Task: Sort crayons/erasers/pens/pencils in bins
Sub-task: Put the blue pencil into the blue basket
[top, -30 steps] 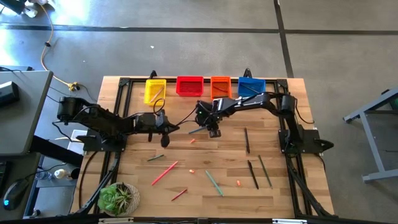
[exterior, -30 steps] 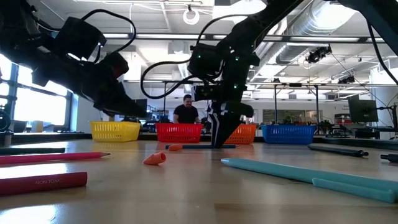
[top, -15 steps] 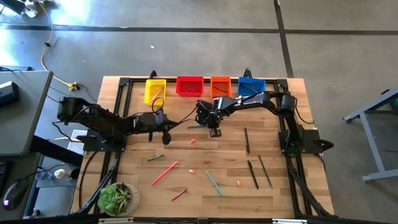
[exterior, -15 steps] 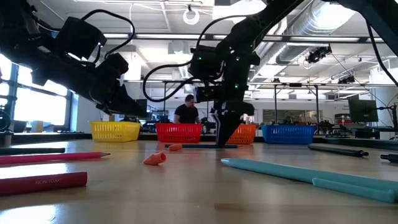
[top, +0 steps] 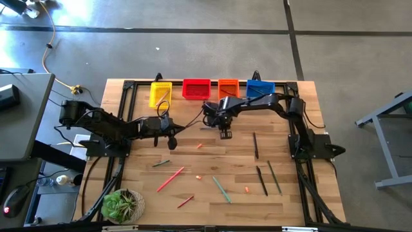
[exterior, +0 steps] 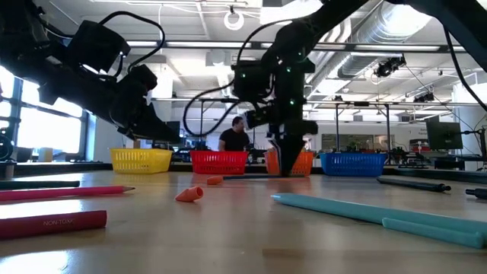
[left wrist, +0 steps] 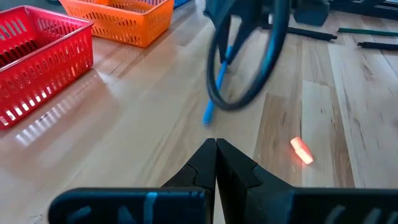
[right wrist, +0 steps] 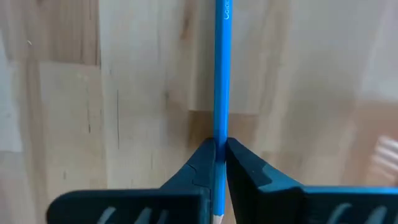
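One blue pencil (right wrist: 222, 68) is the business of the moment: a thin, light, stiff stick with a smooth painted barrel, likely to swivel or slide if nipped near an end, so I would judge a hold nearer its middle the safer one. From the right wrist view the right gripper (right wrist: 221, 163) has its two dark fingers pressed onto the barrel close to the sharpened tip, jaws all but together, and the long rest of the stick runs away ahead of the fingers, toward twelve o'clock in that picture. Looking down from above, this gripper (top: 225, 132) sits over the table's middle, with the orange bin (top: 228, 89) just off toward twelve o'clock of it, the red bin (top: 196, 89) and yellow bin (top: 160, 94) around eleven and ten, the blue bin (top: 259, 88) near one. Whether the pencil is clear of the wood I cannot quite tell; it looks barely raised. The left gripper (left wrist: 216, 163) waits empty, fingers closed together, off at nine o'clock from the right one, a small orange-pink eraser (left wrist: 301, 150) lying on the table near it.
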Controlling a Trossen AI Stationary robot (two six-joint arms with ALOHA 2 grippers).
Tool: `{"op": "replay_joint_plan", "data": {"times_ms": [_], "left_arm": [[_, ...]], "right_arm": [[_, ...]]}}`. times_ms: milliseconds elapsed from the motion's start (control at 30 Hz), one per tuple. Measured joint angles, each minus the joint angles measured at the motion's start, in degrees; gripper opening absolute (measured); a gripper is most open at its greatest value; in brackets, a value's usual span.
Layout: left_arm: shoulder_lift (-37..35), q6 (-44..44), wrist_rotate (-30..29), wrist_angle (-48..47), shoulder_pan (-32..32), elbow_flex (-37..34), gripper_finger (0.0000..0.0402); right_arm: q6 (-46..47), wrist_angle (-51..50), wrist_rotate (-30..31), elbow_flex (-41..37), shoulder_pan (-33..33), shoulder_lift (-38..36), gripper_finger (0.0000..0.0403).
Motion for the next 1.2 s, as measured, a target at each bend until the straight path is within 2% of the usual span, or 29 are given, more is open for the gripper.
{"op": "replay_joint_plan", "data": {"times_ms": [367,567,767,900,1200], "left_arm": [[0.0,0.0,-0.04,-0.13,0.0,0.0,0.0],[0.0,-0.02,0.28,-0.36,0.0,0.0,0.0],[0.0,-0.17,0.44,-0.38,-0.01,0.0,0.0],[0.0,-0.51,0.46,-0.38,-0.04,0.0,0.0],[0.0,-0.62,0.5,-0.32,-0.04,0.0,0.0]], "right_arm": [[0.01,-12.51,5.32,9.04,-0.12,-1.21,0.0014],[2.12,-16.57,9.83,9.38,-1.71,-7.48,0.0014],[5.01,-19.72,14.53,4.18,-8.0,-15.8,0.0014],[4.57,-20.32,18.87,-2.54,-15.33,-20.56,0.0014],[-1.38,-14.09,25.94,-16.66,-32.24,-24.09,0.0014]]}}
